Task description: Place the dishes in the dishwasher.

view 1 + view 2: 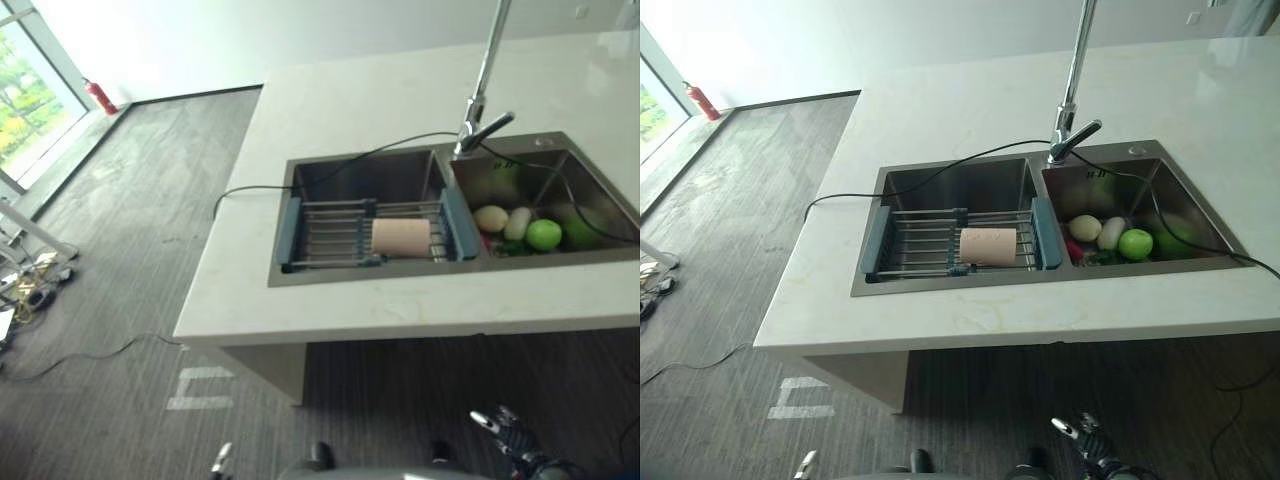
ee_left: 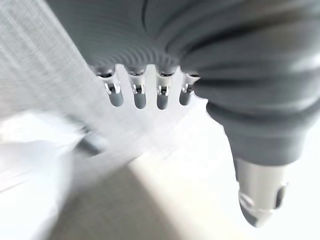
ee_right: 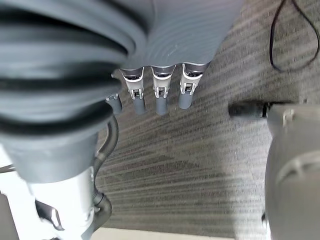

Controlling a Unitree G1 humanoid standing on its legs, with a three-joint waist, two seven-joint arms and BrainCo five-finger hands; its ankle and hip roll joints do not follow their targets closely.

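A beige cup (image 1: pixel 401 237) lies on its side on a wire drying rack (image 1: pixel 325 236) with blue ends, set across the left basin of a steel double sink (image 1: pixel 285 272). My right hand (image 1: pixel 508 434) hangs low in front of the counter, well below the sink. In the right wrist view its fingers (image 3: pixel 160 96) are straight over the grey floor and hold nothing. My left hand (image 2: pixel 138 94) is also in front of the counter, its fingers straight and empty.
The sink is set in a white stone counter (image 1: pixel 400 312) whose front edge faces me. The right basin holds a green apple (image 1: pixel 543 234), a potato (image 1: pixel 490 218) and other produce. A tall faucet (image 1: pixel 484 85) stands behind the sink. A black cable (image 1: pixel 330 168) runs across the counter.
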